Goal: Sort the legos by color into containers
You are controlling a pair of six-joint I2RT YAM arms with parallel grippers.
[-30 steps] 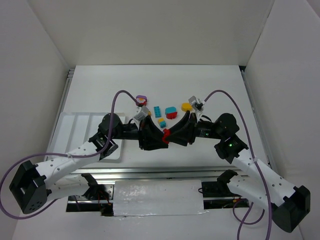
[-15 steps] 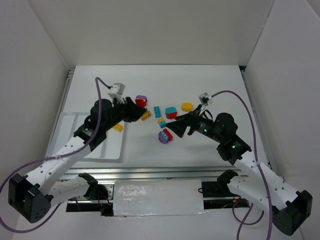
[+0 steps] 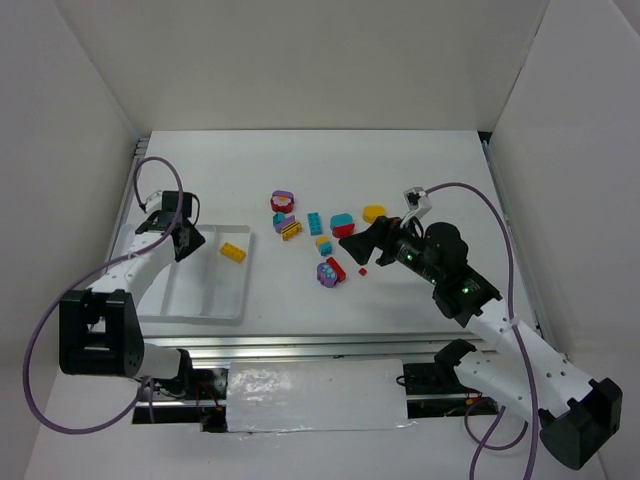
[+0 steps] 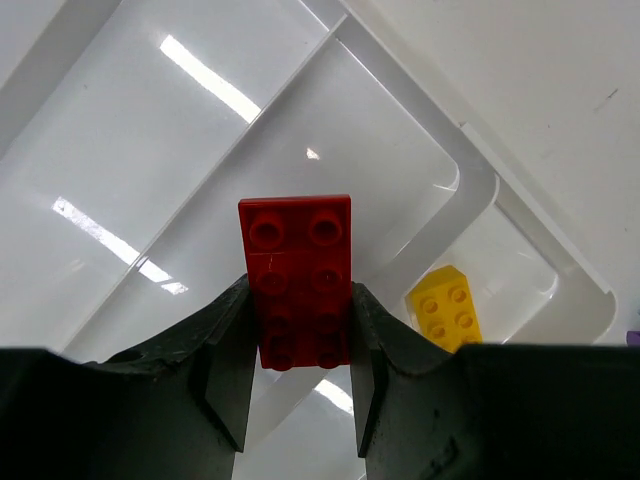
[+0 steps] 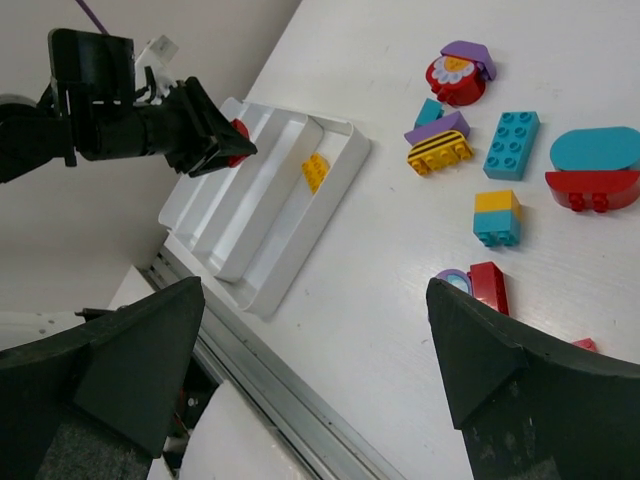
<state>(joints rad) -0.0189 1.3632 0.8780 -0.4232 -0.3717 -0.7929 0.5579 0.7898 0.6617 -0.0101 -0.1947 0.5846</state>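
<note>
- Jaws of the left gripper (image 4: 298, 335) are clamping a red rectangular studded plastic brick (image 4: 296, 265) by its long sides, studs facing the wrist camera, with about half its length sticking out past the tips.
- That brick is hanging over the shallow white plastic tray (image 4: 190, 130), framed in the wrist view against the compartment beside the one holding a yellow studded brick (image 4: 446, 310); whether it is touching the tray floor cannot be told.
- Seen from above, the left gripper (image 3: 188, 240) is sitting over the tray's far left part, while the yellow studded brick (image 3: 233, 252) is lying in the compartment nearest the loose pieces.
- Jaws of the right gripper (image 3: 352, 248) are standing wide apart and gripping nothing, hovering over the white tabletop (image 3: 420, 170) just beside the loose pile.
- Lying loose between the tray and the right arm are a teal studded brick (image 3: 314, 222), a teal-on-red rounded stack (image 3: 343, 224), a yellow rounded piece (image 3: 374, 213), a yellow-on-teal cube (image 3: 323, 244), a red-and-purple round piece (image 3: 283, 201) and a purple round piece (image 3: 326, 273) touching a small red brick (image 3: 336, 267).
</note>
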